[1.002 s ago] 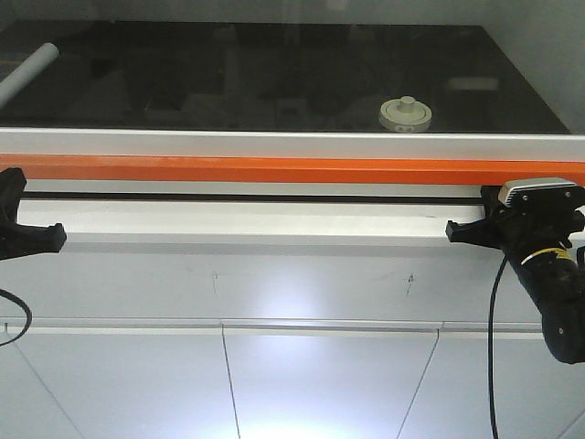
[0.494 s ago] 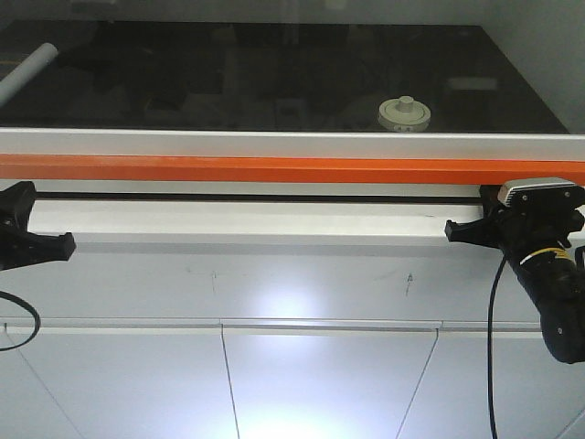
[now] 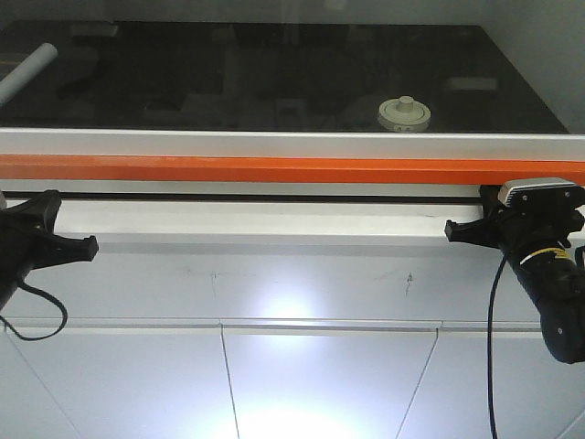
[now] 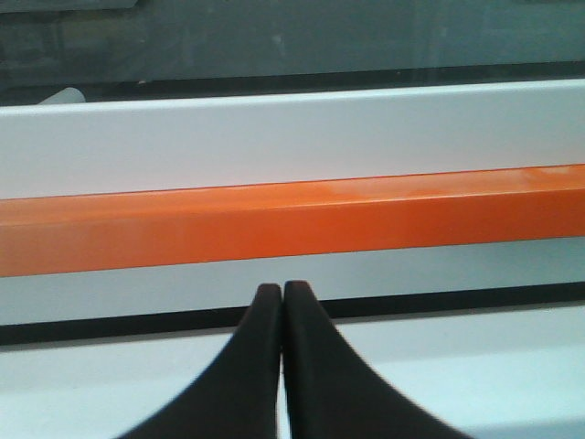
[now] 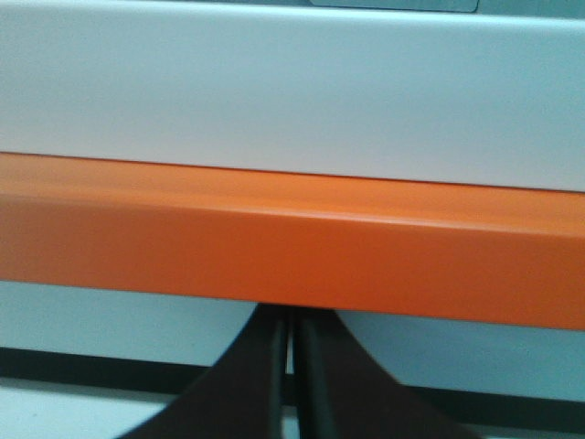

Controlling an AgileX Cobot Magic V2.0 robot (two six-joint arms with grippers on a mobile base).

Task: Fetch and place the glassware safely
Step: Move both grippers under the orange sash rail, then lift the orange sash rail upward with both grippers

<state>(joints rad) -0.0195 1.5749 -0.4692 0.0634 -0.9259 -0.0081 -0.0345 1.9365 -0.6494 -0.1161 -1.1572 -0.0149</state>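
Two black tools sit nearest, low before a flat white sill (image 3: 274, 224): the left tool (image 3: 89, 245) and the right tool (image 3: 451, 229), both empty. Each wrist view shows the jaws pressed together, the right with only a hairline slit.

Just beyond runs a long orange metal bar (image 3: 292, 169), then a white frame rail (image 3: 292, 144), then the glossy black bench (image 3: 228, 82). On it, right of centre and well apart from either tool, stands the small squat clear glass jar with a round cream-white knobbed lid (image 3: 405, 113). A long grey-white tube (image 3: 27, 73) lies far left.

I judge this the opening reach. Next an arm, likely the left, must clear bar and rail, spread its jaws and descend around the jar.
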